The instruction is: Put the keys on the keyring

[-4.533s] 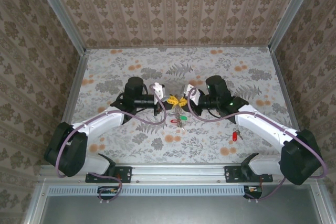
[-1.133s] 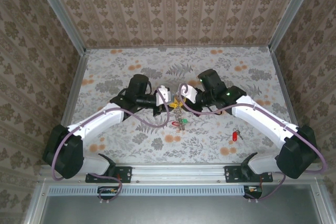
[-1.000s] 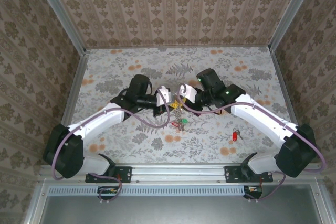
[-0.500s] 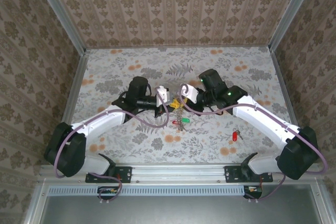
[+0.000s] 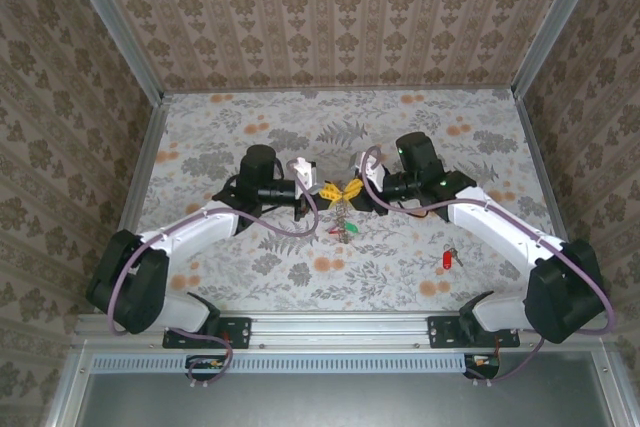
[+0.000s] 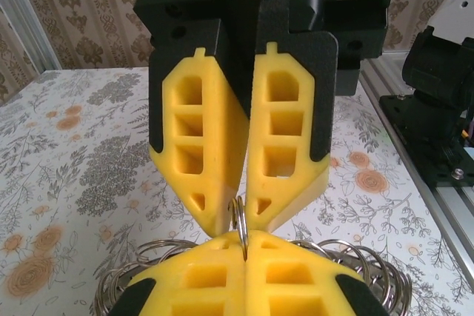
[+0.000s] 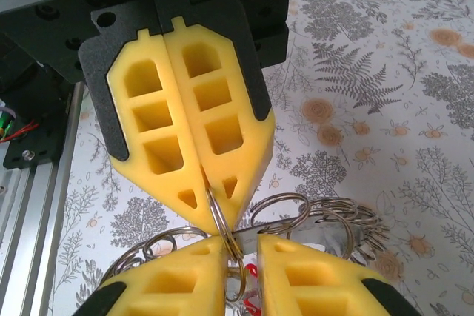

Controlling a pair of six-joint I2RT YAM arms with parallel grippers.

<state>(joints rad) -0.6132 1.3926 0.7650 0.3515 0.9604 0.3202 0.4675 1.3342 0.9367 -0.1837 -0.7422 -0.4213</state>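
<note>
Your keyring (image 5: 343, 209) hangs well above the counter (image 5: 220, 127) at mid-table, between the two arms. Its coiled loops fan out below the pads in both wrist views. A green key (image 5: 351, 230) and a red key (image 5: 334, 231) dangle beneath it and look already threaded.

The left fingers (image 7: 211, 201) come in from 9 o'clock and are pressed fully together on a thin loop of the ring. The right fingers (image 6: 258, 192), from 3 o'clock, stand a little apart at the tips with that loop in the gap. I can't tell whether they pinch it.

One loose key (image 5: 447, 260) with a red head lies on the counter, well apart at about 4 o'clock from the ring.

I judge you are between keys. Next, keep the left grip firm, back the right fingers off, and fetch that key by its head.
</note>
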